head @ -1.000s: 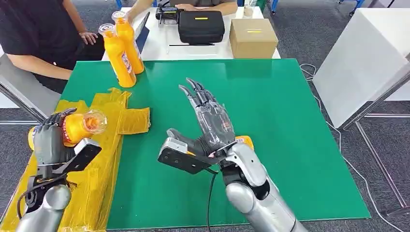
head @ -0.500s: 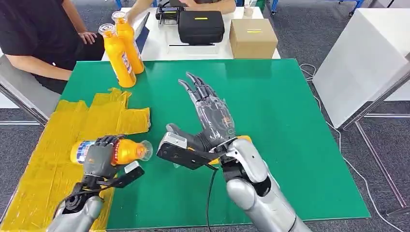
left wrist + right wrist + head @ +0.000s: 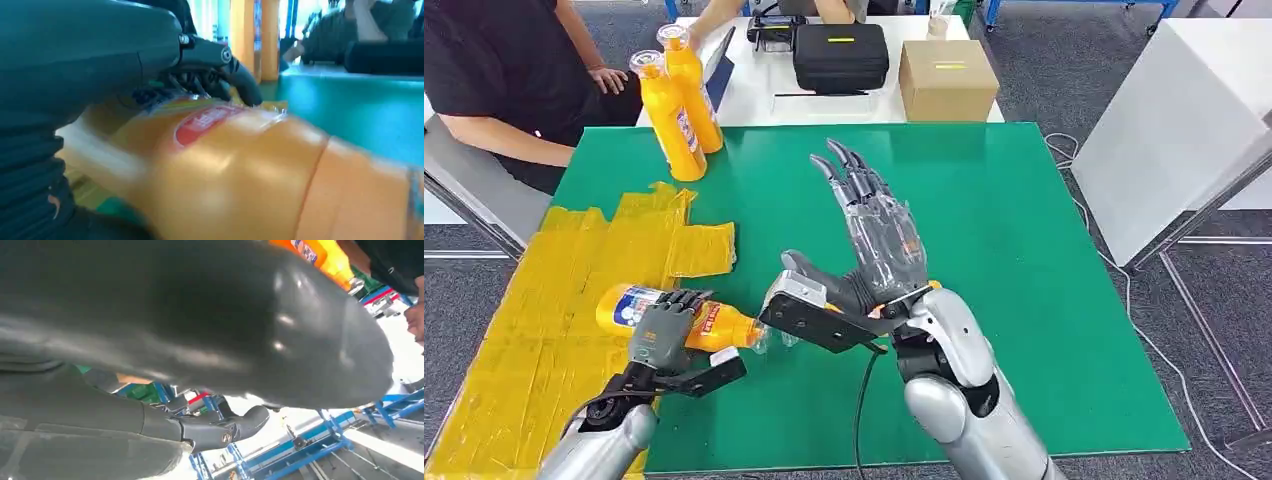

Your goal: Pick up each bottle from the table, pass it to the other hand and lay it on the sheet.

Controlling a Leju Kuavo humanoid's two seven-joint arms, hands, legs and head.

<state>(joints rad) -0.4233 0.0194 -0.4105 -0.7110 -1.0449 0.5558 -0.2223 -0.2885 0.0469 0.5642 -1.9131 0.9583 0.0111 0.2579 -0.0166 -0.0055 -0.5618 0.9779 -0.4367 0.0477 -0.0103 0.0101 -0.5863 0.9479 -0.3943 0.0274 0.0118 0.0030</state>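
You had the left hand wrapped around an orange bottle, its fingers curled over the labelled middle, and the left wrist view confirmed the grip with dark fingers bent over the red label. Compared with a second before, that hand had swung the bottle from about nine o'clock, out over the yellow sheet, in toward the centre, and the bottle had turned to lie nearly level with its cap end pointing at three o'clock. Its neck was now well below your right hand, which waited palm-down over the green table with fingers spread and straight, holding nothing; it had barely shifted over that second. That reads as the left hand laying the bottle down on the table, with the right hand not closed on anything. Two more orange bottles stood upright at about eleven o'clock on the table's far corner, close to a seated person, so you had them left to move.
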